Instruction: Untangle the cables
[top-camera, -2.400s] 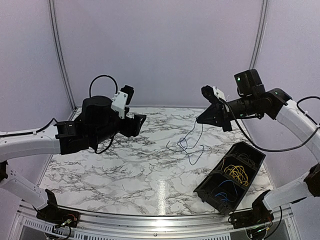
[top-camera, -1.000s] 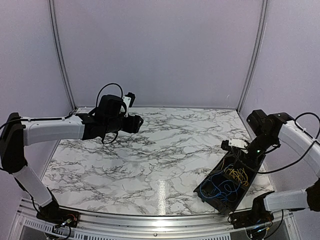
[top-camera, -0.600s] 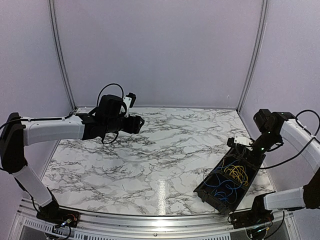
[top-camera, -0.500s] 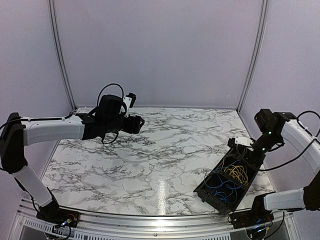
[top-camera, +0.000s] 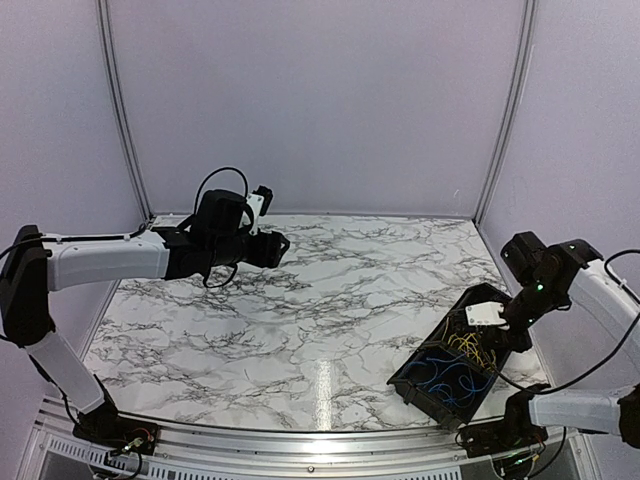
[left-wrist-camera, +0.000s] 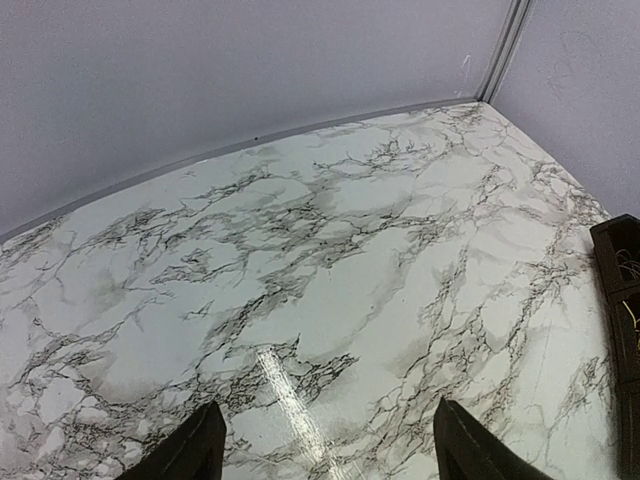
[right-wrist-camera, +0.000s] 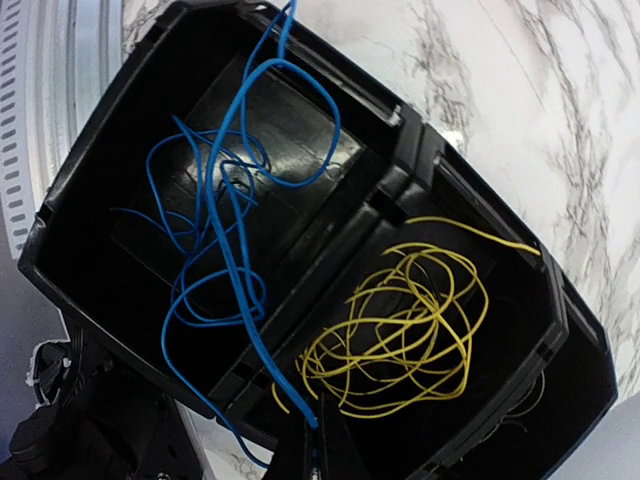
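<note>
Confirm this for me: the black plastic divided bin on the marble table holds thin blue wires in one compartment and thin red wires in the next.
Not quite: the second bundle is yellow, not red. The right wrist view shows the black plastic divided bin on the marble table holding thin blue wires in one compartment and thin yellow wires in the next.

Tabletop (top-camera: 300, 300) passable left of black bin (top-camera: 416, 387).

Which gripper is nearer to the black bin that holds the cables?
Right. The right gripper hangs just above the black bin, shut on a blue cable. The left gripper is far off, open, over the table's far-left part.
</note>
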